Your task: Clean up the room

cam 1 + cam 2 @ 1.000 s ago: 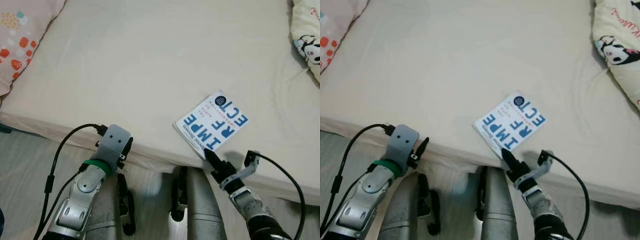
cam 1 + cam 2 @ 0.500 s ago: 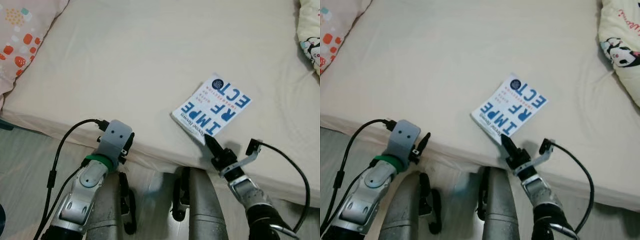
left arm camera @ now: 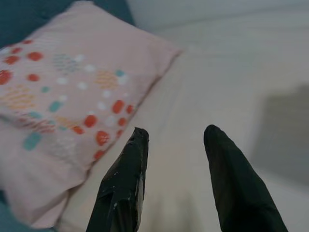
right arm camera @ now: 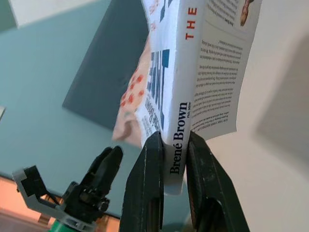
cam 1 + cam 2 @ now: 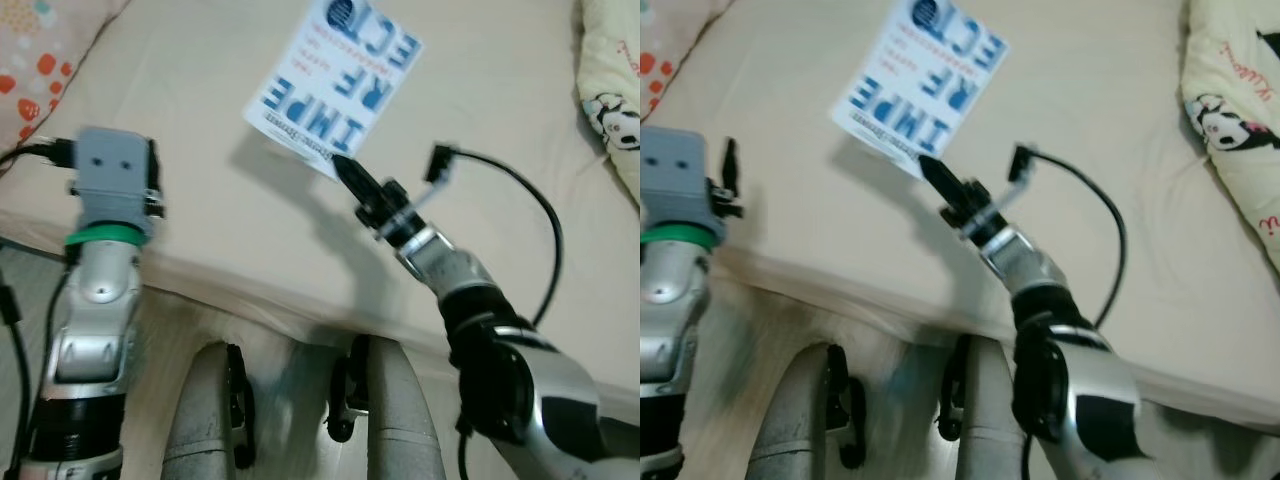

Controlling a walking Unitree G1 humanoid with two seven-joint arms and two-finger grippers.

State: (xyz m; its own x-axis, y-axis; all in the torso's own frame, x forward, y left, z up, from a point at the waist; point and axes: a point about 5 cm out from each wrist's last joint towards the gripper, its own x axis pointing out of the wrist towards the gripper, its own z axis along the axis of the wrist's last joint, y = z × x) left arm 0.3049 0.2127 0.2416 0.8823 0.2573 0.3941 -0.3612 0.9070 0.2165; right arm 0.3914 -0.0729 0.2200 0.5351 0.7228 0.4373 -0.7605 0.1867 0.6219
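A: Scene? Largest first.
B: Cream bed (image 5: pixel 200 120); dotted pink pillow (image 3: pixel 53 96) at its left corner, panda pillow (image 5: pixel 610 90) right.
A: Arms?
B: Right arm reaches forward, right tool (image 4: pixel 170 159) clamped on the book's (image 5: pixel 335 85) spine, book lifted above the bed. Left arm raised at the bed edge, left tool (image 3: pixel 176 140) spread, empty.

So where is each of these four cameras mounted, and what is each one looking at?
Left eye, right eye: on the head, looking down at the bed; both arms and legs show.
Left wrist: along the open left claw toward a spotted pillow.
Right wrist: along the right claw, which is clamped on a book.
Shared: the book and the left claw appear in head and right wrist views.
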